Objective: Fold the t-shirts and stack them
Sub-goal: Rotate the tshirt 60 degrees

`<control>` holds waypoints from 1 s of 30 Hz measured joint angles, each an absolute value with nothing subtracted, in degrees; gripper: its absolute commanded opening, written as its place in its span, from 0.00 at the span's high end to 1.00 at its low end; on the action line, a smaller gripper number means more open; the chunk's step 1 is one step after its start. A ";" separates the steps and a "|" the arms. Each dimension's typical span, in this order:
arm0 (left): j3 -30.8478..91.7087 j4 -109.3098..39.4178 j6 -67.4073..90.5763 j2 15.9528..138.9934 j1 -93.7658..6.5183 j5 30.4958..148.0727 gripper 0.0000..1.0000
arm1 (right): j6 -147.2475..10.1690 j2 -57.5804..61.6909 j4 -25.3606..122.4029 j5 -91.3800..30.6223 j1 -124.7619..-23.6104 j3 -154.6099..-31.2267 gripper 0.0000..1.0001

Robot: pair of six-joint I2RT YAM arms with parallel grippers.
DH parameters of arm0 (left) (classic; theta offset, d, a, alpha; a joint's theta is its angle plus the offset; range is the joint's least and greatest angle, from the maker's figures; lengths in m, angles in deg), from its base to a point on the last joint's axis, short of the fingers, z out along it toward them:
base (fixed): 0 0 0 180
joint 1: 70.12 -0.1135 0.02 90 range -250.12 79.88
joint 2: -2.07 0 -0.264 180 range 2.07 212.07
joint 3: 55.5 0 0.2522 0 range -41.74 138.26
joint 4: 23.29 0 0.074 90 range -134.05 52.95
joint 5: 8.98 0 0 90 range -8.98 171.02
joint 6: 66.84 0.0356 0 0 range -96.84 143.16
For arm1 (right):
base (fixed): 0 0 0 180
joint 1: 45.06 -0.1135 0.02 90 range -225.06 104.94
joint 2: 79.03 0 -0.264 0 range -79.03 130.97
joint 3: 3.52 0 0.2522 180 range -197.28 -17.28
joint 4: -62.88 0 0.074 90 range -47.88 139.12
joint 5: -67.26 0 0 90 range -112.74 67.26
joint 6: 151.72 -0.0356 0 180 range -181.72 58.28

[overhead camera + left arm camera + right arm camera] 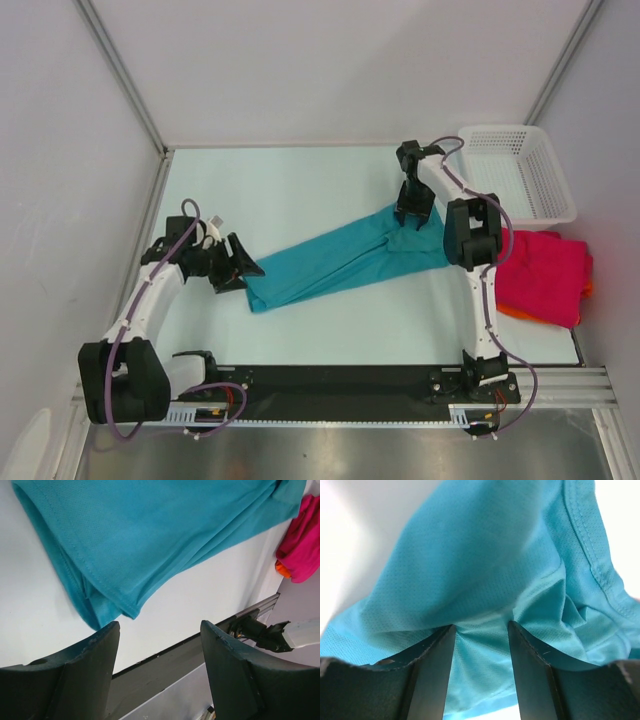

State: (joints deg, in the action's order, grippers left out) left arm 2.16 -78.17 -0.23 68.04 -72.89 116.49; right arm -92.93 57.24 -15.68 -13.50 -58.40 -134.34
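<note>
Stack corner: the pink t-shirt [545, 272] lay folded at the right edge of the tabletop [300, 195], with an orange t-shirt [514, 313] showing only as an edge under its near side.
Left pincer: the left pincer [240, 268] hovered low at the left, jaws spread wide and holding nothing. In its wrist view the gap [160, 626] framed bare tabletop.
Teal t-shirt: the teal t-shirt [340, 262] lay drawn out in a long slanting band across the middle. Its hemmed near-left end [107, 597] was just beyond the left fingertips and not touching them.
Right pincer: the right pincer [412, 215] was down on the far-right part of the band, jaws part way apart with creased cloth [481, 626] between them. Whether it was pinching could not be told.
Basket: a white mesh basket [522, 170] stood in the far right corner.
Step in hand: probably spreading the teal shirt flat, with no fold made yet.
Next move: the left pincer likely needed to close on the hem so both ends could be pulled square.
</note>
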 measured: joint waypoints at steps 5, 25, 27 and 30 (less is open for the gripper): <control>1.77 -78.00 -0.23 69.07 -72.87 117.32 0.28 | -91.15 65.00 -20.88 -13.20 -57.42 -148.76 0.47; 12.78 -73.43 -0.71 90.51 -72.80 105.86 0.25 | -90.04 34.07 -6.32 -8.17 -61.92 -120.85 0.46; 13.35 -73.02 -0.76 92.87 -72.80 104.60 0.25 | -90.04 30.86 -5.38 -8.19 -62.56 -118.32 0.46; 13.57 -72.97 -0.76 95.36 -72.76 101.67 0.25 | -90.06 27.45 -4.31 -8.52 -63.76 -113.82 0.46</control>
